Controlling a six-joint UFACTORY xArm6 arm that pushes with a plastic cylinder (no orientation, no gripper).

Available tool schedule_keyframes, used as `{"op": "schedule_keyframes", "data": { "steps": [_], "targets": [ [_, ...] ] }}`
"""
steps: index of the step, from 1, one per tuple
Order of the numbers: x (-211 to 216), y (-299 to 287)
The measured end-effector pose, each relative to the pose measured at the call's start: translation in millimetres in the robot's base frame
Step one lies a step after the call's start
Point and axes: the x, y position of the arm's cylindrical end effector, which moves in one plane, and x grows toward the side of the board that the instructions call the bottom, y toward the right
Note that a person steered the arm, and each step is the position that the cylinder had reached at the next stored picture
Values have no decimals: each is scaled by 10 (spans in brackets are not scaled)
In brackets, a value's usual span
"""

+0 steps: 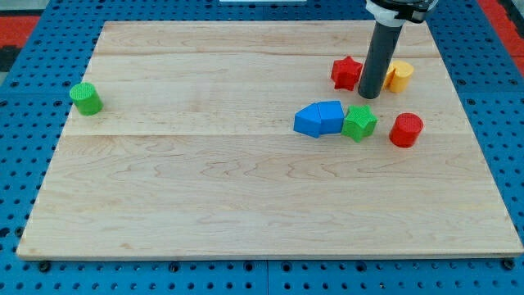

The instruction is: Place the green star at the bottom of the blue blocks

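Note:
The green star (359, 122) lies on the wooden board at the view's right, touching the right side of the blue blocks (319, 118), which sit together as one cluster. My tip (369, 96) stands just above the green star toward the view's top, a small gap apart, between the red star (346, 73) and the yellow block (399, 75).
A red cylinder (405, 129) stands right of the green star. A green cylinder (85, 98) stands near the board's left edge. The wooden board (246, 188) rests on a blue pegboard surface (24, 147).

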Motion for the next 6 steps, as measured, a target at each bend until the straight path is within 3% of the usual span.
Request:
{"op": "schedule_keyframes", "data": {
  "steps": [2, 3, 4, 6],
  "targets": [
    [73, 20],
    [151, 687],
    [382, 388],
    [873, -1061]
  ]
}}
